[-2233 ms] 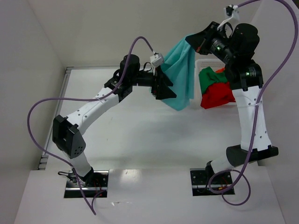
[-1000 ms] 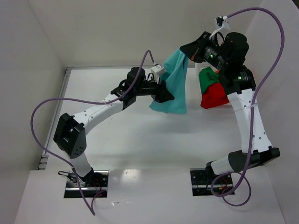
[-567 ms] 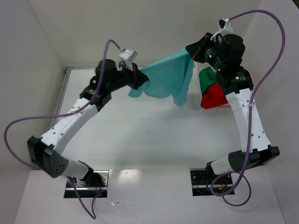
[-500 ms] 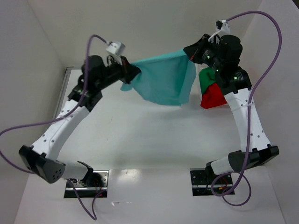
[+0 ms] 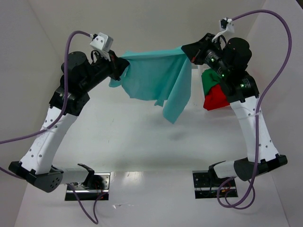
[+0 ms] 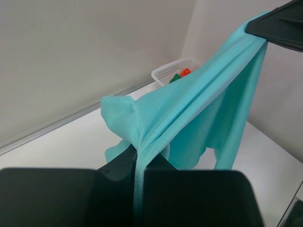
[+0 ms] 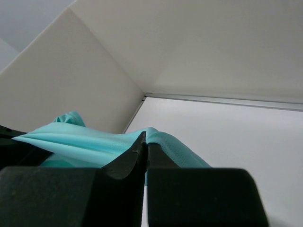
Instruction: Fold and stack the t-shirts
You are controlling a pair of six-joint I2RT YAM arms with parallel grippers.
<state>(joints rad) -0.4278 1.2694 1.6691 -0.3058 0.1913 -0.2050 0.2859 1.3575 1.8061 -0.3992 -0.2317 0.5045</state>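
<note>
A teal t-shirt (image 5: 156, 78) hangs stretched in the air between both arms, high above the table. My left gripper (image 5: 124, 66) is shut on its left end, and the cloth (image 6: 189, 109) runs out from between the fingers in the left wrist view. At the other end my right gripper (image 5: 187, 48) is shut on the shirt, whose fabric (image 7: 85, 142) drapes over the closed fingers. One corner dangles down toward the table at the middle. A dark green t-shirt (image 5: 208, 79) and a red t-shirt (image 5: 215, 98) lie heaped at the back right.
A white lattice basket (image 6: 175, 71) holding green and orange cloth stands against the back wall at the right. The table is walled in at the left, back and right.
My left gripper shut on the teal shirt's hanging edge, then swung up and left, pulling the shirt out wide. The right gripper kept its hold and barely moved.
</note>
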